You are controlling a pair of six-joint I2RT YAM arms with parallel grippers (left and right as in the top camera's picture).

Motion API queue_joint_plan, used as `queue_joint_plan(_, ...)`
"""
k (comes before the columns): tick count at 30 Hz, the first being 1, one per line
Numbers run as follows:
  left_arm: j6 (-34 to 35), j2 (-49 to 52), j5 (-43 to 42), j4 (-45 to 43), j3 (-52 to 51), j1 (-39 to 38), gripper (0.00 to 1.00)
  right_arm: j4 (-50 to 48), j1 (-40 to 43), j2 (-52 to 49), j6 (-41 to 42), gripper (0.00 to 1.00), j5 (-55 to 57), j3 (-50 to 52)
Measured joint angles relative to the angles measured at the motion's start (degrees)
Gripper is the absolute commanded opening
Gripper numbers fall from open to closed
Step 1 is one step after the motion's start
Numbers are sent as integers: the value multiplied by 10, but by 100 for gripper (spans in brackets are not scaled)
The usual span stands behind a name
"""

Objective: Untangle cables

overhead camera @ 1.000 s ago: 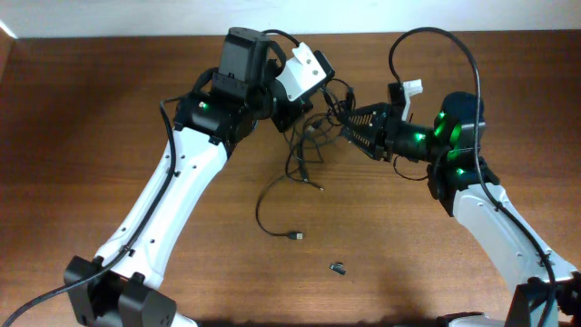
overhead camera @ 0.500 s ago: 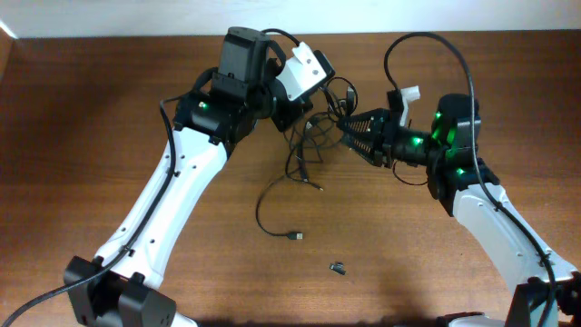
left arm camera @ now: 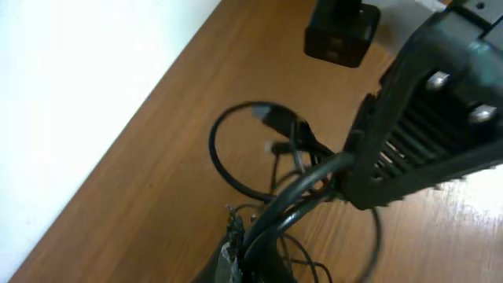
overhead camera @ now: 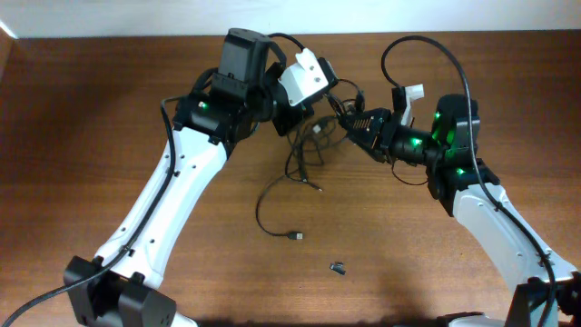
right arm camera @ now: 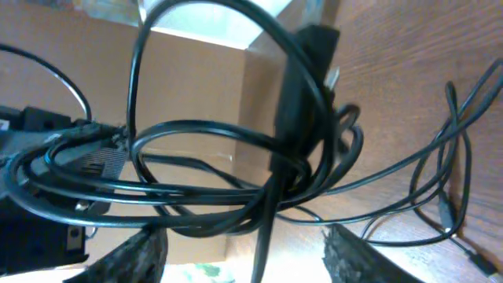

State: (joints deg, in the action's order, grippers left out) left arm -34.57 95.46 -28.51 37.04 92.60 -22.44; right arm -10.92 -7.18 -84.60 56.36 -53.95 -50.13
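Overhead view has the cables bunched near the far edge of the surface, about at its middle, between both claws. The left claw is pinching the bunch; in the left wrist view the cords come out directly from its tip. The right claw is spread, its fingers wide apart, and loops of the bunch pass between them. One cord runs toward the near edge and ends in a plug. A dark piece lies apart, closer to the near edge.
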Motion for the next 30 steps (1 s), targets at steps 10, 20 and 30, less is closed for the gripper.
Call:
queue_joint_plan(10, 0, 0, -11, 1, 0, 0, 0, 2, 0, 0, -13, 4, 6, 0)
queue_joint_plan(20, 17, 0, -9, -43, 0, 0, 0, -47, -5, 0, -118, 4, -75, 1)
queue_joint_plan(30, 79, 0, 57, -65, 0, 0, 0, -148, -66, 0, -233, 4, -225, 3)
